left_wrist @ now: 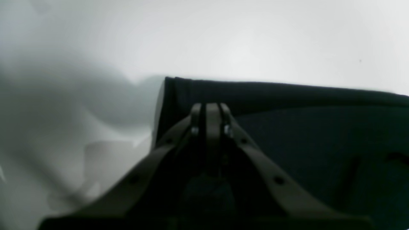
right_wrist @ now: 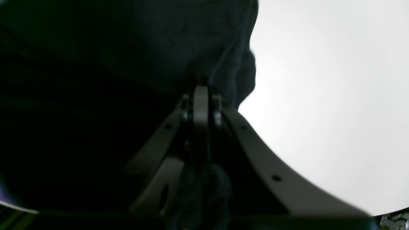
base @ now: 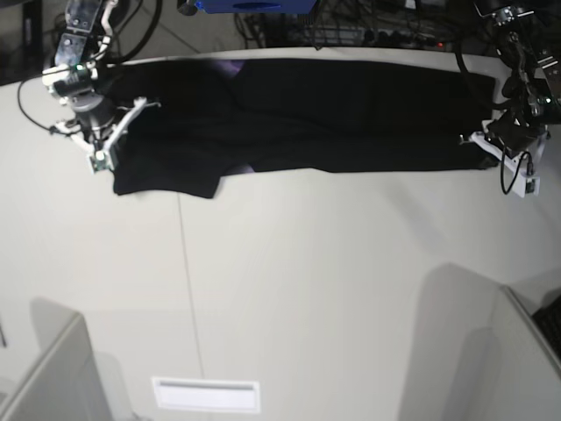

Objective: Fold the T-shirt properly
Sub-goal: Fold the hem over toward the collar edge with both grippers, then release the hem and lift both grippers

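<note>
Over on the base view's left, the right claw (base: 112, 133) is clamped onto the end of the black T-shirt (base: 333, 114), cloth bunched between its closed tips. The shirt's stretched out long and flat along the far side of the white counter (base: 307, 281). On the other end, the left claw (base: 485, 149) is pinched shut on the shirt's corner edge, low against the counter.

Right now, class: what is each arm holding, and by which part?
Both jaws are shut on the T-shirt: the left gripper near an end corner, the right gripper on bunched cloth at the opposite end.
</note>
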Controlling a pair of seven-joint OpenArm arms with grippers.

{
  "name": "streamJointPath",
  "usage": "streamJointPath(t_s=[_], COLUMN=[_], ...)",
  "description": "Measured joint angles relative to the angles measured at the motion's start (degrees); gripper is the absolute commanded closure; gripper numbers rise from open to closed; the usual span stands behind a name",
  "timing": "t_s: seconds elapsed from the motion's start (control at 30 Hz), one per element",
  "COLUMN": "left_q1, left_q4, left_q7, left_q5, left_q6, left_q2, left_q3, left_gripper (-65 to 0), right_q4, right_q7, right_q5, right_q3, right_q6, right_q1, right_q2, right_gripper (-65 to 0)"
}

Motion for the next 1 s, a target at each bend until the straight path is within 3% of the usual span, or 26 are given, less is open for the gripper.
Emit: streamJointPath(t_s=[0.07, 0.2, 0.27, 0.33, 0.5, 0.77, 0.9, 1.0], left_q1=[0.61, 1.22, 1.03, 1.62, 3.85, 5.4, 5.31, 5.53], left_q4=[0.0, -0.02, 0.0, 0.11, 2.16, 3.04, 3.13, 3.13], left_q7=[-0.55, -0.09, -0.35, -0.31, -0.26, -0.31, -0.31, -0.28], left_q5=[-0.15, 0.0, 0.04, 0.02, -0.11, 0.48, 8.41, 9.99], left_q6=[0.0, 0.0, 0.0, -0.02, -0.02, 0.02, 0.02, -0.11], left_q2=[-0.02, -1.18, -1.57, -1.7, -1.86, -1.68, -0.11, 0.83], left_q3=[0.0, 0.35, 0.24, 0.22, 0.26, 0.59, 0.63, 0.76], left_gripper=[0.0, 0.0, 0.0, 0.0, 0.0, 0.0, 0.0, 0.0], right_q4=[0.11, 0.72, 0.68, 0.68, 0.72, 0.74, 0.74, 0.74], right_q7=[1.57, 2.58, 2.05, 2.27, -1.75, -2.29, -4.48, -6.21], right_q5=[0.02, 0.26, 0.31, 4.04, 6.91, 7.17, 7.17, 7.19], right_q3=[0.24, 3.78, 6.19, 9.2, 15.52, 16.06, 15.93, 15.78], right_q6=[2.34, 3.06, 7.1, 10.1, 11.39, 11.43, 11.41, 11.41], right_q1=[-0.31, -0.26, 0.31, 1.16, -0.04, -2.64, -2.82, -2.82], right_q2=[-0.22, -2.19, -2.89, -2.89, -3.3, -3.56, -4.63, -5.99], right_gripper=[0.0, 0.0, 0.0, 0.0, 0.0, 0.0, 0.0, 0.0])
